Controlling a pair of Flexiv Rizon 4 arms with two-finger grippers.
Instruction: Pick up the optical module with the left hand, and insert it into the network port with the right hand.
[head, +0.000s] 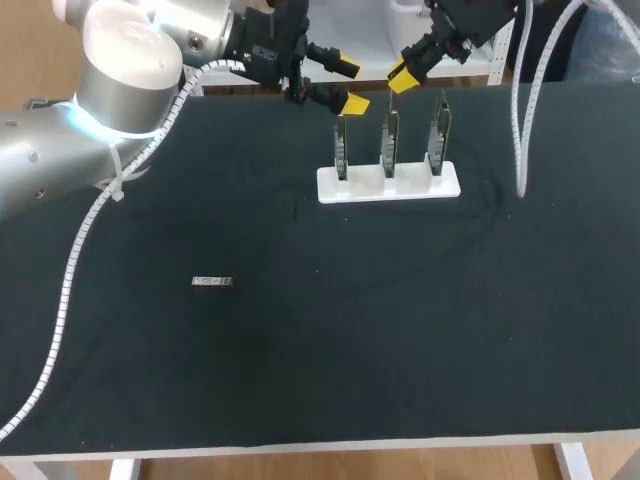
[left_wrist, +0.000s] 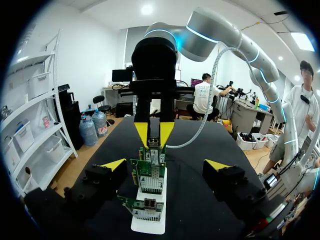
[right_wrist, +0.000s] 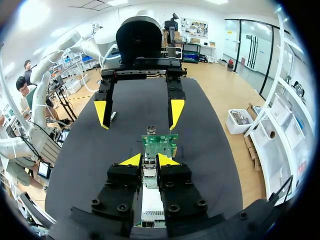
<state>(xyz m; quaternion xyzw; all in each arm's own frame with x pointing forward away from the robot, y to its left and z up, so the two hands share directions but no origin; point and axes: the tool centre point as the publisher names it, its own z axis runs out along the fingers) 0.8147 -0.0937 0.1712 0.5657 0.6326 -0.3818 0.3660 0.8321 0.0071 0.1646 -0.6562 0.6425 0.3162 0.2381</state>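
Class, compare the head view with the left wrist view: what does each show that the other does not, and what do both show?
Only the head view shows the optical module, lying flat on the black table, far from the white holder. Only the left wrist view shows the three network cards lined up one behind another ahead of the open left gripper, with the right gripper beyond them. Both show the holder, the upright cards and both grippers.
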